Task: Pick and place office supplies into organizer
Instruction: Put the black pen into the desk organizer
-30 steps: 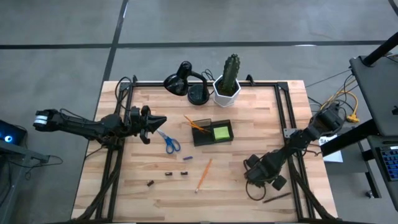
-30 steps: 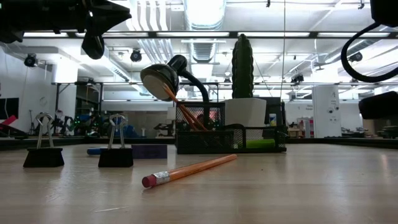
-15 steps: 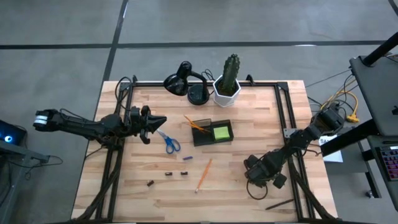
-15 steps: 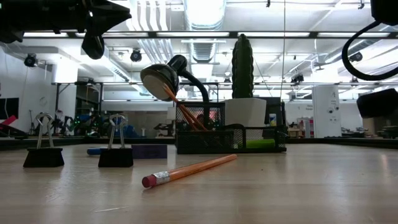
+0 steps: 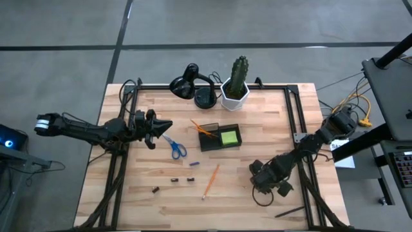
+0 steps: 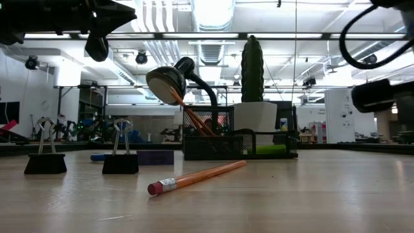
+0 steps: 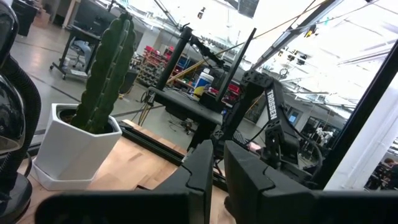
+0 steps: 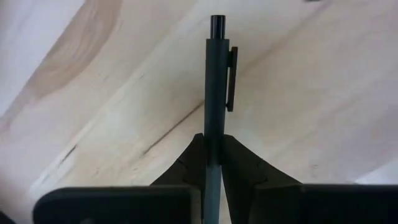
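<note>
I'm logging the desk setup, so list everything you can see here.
organizer: one, black, table centre
sticky pad: one, lime-green, in organizer
pencils: orange, one loose in front of organizer, some leaning in it
scissors: one, blue-handled, left of organizer
binder clips: at least two, black, front left
thin stick: one, dark, front right
lamp: one, black, back edge
cactus: one, green, white pot, beside lamp
pen: one, dark, in right pincer
left pincer: shut, left side
right pincer: shut on pen, front right

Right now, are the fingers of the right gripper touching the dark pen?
Touching. In the right wrist view, the right gripper has both fingers pressed against the dark pen, no gap on either side.
</note>
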Available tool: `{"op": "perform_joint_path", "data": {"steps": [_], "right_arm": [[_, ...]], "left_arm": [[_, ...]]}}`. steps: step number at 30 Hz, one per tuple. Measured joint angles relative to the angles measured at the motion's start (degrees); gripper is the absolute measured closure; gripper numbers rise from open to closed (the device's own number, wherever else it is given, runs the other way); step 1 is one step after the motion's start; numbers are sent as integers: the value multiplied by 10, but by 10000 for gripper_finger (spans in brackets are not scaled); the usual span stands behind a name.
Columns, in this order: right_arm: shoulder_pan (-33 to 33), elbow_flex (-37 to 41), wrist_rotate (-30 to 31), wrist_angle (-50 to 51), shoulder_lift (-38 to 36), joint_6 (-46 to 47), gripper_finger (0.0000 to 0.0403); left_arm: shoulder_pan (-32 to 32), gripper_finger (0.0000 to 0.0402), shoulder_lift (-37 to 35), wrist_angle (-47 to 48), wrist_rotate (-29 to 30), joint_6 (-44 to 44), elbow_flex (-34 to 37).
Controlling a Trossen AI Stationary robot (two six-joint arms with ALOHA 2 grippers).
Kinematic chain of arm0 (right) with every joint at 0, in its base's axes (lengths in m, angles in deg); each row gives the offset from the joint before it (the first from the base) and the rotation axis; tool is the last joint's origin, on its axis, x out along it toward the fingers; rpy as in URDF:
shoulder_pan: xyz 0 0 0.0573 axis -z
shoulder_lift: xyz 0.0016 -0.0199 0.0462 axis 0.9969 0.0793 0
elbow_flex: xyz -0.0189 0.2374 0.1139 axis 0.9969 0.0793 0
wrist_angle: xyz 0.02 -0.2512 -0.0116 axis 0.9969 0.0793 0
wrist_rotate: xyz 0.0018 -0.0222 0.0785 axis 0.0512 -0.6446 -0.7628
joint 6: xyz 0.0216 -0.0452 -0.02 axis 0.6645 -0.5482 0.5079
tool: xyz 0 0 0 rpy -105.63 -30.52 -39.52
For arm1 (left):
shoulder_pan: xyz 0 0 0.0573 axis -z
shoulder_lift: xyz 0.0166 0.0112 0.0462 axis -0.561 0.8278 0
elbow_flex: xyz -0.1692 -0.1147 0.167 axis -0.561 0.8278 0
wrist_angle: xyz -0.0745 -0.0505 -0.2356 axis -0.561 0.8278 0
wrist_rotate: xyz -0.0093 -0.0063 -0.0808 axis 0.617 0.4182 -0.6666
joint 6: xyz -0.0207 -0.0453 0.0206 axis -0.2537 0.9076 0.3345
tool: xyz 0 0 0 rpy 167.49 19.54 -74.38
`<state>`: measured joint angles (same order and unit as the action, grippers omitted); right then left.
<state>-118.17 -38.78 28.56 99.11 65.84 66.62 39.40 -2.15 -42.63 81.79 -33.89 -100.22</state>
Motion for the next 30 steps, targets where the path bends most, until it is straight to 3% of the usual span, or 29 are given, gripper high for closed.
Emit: {"op": "perform_joint_path", "data": {"steps": [20,30], "right_arm": [[89,-15,-8,-44,-113,133,385],[145,-14,92,-155,-160,189,385]], "left_arm": [[0,378,0,0,0,0,0],[0,378,0,0,0,0,0]]}}
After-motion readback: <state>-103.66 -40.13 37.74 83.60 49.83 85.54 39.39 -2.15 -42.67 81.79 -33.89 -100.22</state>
